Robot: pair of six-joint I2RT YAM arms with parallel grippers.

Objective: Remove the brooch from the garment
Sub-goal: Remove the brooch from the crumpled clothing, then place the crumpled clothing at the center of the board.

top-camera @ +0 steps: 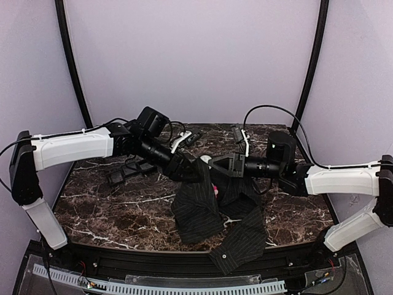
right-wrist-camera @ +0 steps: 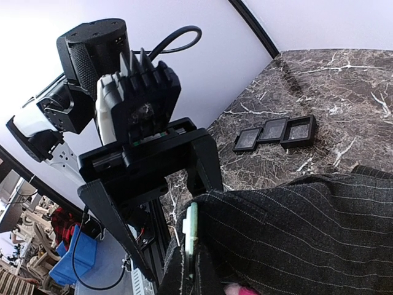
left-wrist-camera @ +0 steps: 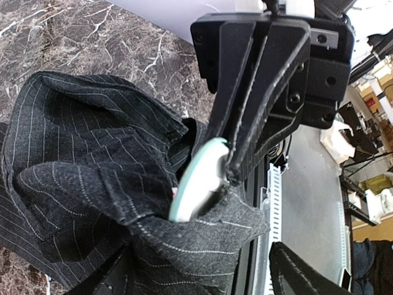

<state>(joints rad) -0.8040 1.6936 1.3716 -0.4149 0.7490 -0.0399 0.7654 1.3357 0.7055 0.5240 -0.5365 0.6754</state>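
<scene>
The right gripper's [left-wrist-camera: 230, 173] jaws are pinched together on the rim of a pale disc [left-wrist-camera: 199, 184] that pokes edge-on out of a fold of cloth. The left gripper's [top-camera: 190, 172] jaws stand wide, one finger on either side of the same bunched fold, and close on nothing. The two arms meet nose to nose over the middle of the dark marble table [top-camera: 116, 209], seen from above.

Between them hangs a black pinstriped shirt [top-camera: 196, 212]. Its upper part is gathered up at the grippers. The rest is spread down across the table, with one end trailing over the near edge.

The brooch [top-camera: 216, 190] shows as a small pink spot on the shirt, just below the meeting point and on the right gripper's side. In the wrist views only slivers of pink peep from the folds near the disc, and the petals cannot be made out. Whether the pale disc is part of the brooch cannot be told.

Three small black square trays [right-wrist-camera: 276, 131] sit in a row on the marble to the left of the shirt, well apart from the brooch.
</scene>
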